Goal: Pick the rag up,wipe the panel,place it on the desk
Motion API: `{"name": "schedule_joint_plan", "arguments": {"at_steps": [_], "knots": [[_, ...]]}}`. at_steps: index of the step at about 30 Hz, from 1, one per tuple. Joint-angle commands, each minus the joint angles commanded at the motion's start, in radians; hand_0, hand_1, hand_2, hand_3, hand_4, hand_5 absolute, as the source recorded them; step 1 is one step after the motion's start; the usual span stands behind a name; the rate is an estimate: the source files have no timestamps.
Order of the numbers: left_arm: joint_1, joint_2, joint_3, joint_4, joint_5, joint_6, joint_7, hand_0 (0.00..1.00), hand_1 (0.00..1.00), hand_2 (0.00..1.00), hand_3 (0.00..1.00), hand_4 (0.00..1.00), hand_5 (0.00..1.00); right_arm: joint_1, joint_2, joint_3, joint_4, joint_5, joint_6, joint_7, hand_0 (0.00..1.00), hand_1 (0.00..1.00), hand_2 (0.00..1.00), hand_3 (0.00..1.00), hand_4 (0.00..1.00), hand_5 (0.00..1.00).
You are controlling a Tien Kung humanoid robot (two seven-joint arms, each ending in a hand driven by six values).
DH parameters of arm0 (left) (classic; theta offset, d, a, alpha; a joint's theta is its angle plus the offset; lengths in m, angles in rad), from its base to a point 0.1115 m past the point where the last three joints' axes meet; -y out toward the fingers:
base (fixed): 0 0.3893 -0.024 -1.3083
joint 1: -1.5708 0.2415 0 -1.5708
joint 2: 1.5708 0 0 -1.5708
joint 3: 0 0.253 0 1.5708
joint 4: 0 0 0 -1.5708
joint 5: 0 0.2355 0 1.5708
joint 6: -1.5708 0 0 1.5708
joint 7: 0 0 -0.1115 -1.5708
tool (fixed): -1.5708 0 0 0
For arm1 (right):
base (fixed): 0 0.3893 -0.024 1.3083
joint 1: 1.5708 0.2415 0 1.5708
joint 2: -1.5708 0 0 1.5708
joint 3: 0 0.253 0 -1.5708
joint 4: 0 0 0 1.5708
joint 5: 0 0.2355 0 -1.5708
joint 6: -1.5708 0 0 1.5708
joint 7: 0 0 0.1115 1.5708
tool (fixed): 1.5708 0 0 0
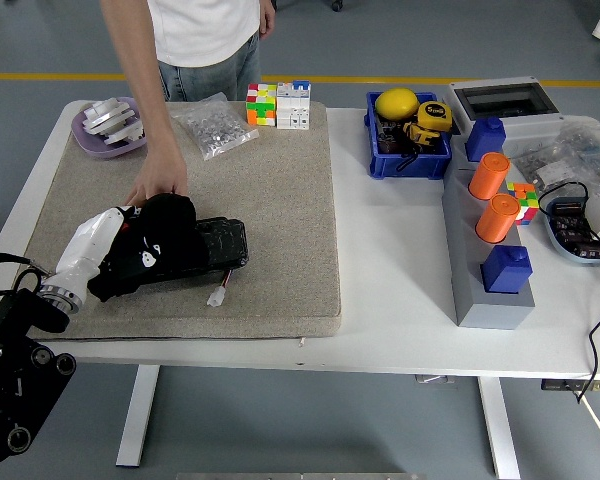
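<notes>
A flat black panel (218,246) lies on the beige mat (280,190) at the left of the table. A black rag (152,243) covers the panel's left part. My left hand (120,252), white-backed, comes in from the lower left and is shut on the rag, pressing it on the panel. A person's hand (161,185) rests on the mat at the panel's far left corner, touching the rag. A small white connector (217,296) hangs from the panel's near edge. My right arm is out of view.
On the mat's far edge are a purple dish with white parts (110,125), a clear bag of small parts (212,128) and colour cubes (278,104). To the right stand a blue bin (410,150) and a grey block with orange cylinders (492,215).
</notes>
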Motion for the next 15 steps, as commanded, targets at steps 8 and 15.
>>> {"name": "schedule_joint_plan", "arguments": {"at_steps": [8, 15], "knots": [[0.047, 0.01, -0.089, -0.007, 0.01, 0.002, -0.002, 0.264, 0.308, 0.547, 0.522, 0.541, 0.002, -0.002, 0.0, -0.013, 0.0, 0.015, 0.0, 0.0, 0.813, 0.674, 0.68, 0.594, 0.979, 0.454], [0.075, 0.027, -0.135, -0.016, 0.016, 0.001, -0.003, 0.262, 0.309, 0.547, 0.523, 0.544, 0.002, -0.003, 0.0, -0.012, 0.0, 0.015, 0.0, 0.001, 0.813, 0.674, 0.68, 0.595, 0.98, 0.453]]}}
